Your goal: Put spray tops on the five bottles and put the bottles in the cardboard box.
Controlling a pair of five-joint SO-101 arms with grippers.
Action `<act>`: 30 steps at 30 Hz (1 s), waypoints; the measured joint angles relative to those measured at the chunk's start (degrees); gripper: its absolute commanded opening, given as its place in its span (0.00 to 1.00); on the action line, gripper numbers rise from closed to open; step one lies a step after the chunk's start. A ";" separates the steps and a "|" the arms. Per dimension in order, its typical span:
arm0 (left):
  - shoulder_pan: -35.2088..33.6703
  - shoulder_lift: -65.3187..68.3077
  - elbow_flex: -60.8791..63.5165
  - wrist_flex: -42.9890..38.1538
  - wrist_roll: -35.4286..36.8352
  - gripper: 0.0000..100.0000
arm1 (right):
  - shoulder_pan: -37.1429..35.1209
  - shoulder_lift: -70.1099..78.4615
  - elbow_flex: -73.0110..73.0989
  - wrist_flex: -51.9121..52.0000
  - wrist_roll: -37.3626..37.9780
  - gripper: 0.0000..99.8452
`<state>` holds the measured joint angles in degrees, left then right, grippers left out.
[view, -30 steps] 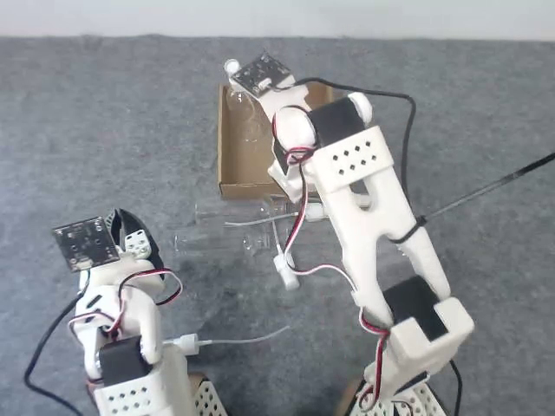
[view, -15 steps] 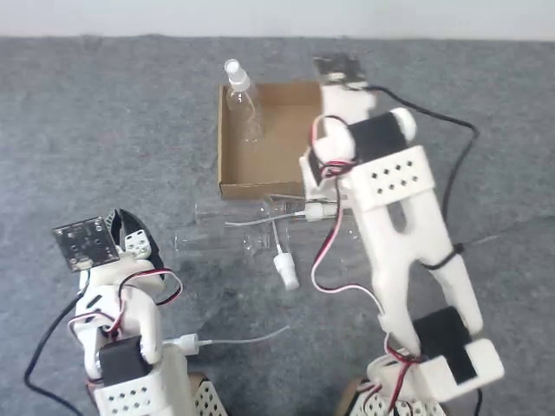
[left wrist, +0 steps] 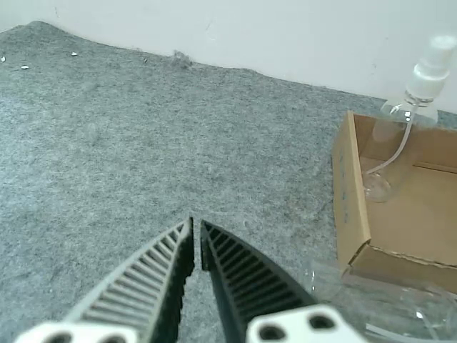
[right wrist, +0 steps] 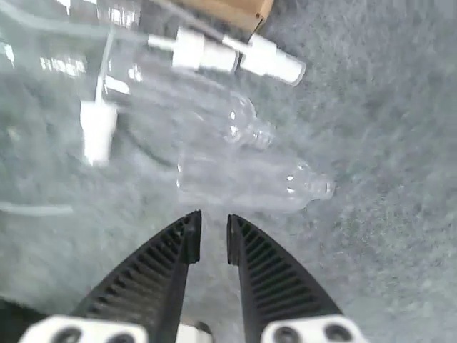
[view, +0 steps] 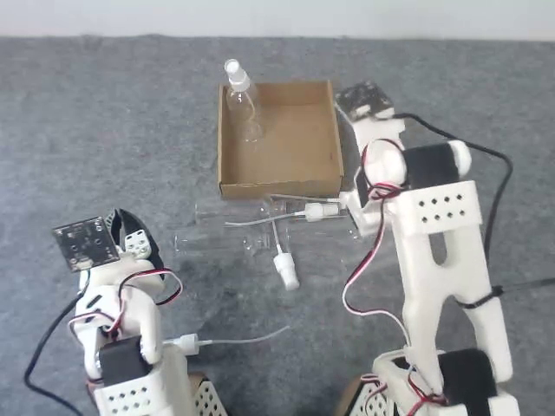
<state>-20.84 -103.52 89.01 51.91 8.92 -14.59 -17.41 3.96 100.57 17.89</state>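
From above, the cardboard box (view: 277, 185) sits open on the grey counter (view: 104, 130). One capped bottle (view: 242, 106) stands in its far left corner. Just in front of the box, several clear bottles (view: 217, 239) lie on their sides. Three loose spray tops rest among them, one (view: 286, 269) pointing toward the arms and two (view: 323, 211) close to the box's front wall. A fourth spray top (view: 187, 343), trailing its thin tube, lies beside the left arm (view: 121, 312). The right arm (view: 438, 234) stretches up beside the box's right wall.

The left wrist camera shows the left jaws all but closed on nothing, above bare counter. The box (left wrist: 351, 207) is off to one side with the capped bottle (left wrist: 400, 136) standing inside. A clear bottle (left wrist: 385, 304) lies at the box's near corner.

The right wrist camera shows the right jaws narrowly parted and empty above the counter. Just beyond their tips lies an uncapped bottle (right wrist: 250, 179). Past it lie a second bottle (right wrist: 207, 114), two spray tops (right wrist: 275, 63) end to end and a corner of the box (right wrist: 235, 10).
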 measured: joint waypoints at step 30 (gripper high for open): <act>0.00 0.00 2.46 -3.25 0.00 0.02 | 1.49 -0.35 27.08 -22.95 -35.87 0.07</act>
<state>-20.84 -103.52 91.47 48.66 8.92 -13.10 -17.76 31.03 77.63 -17.98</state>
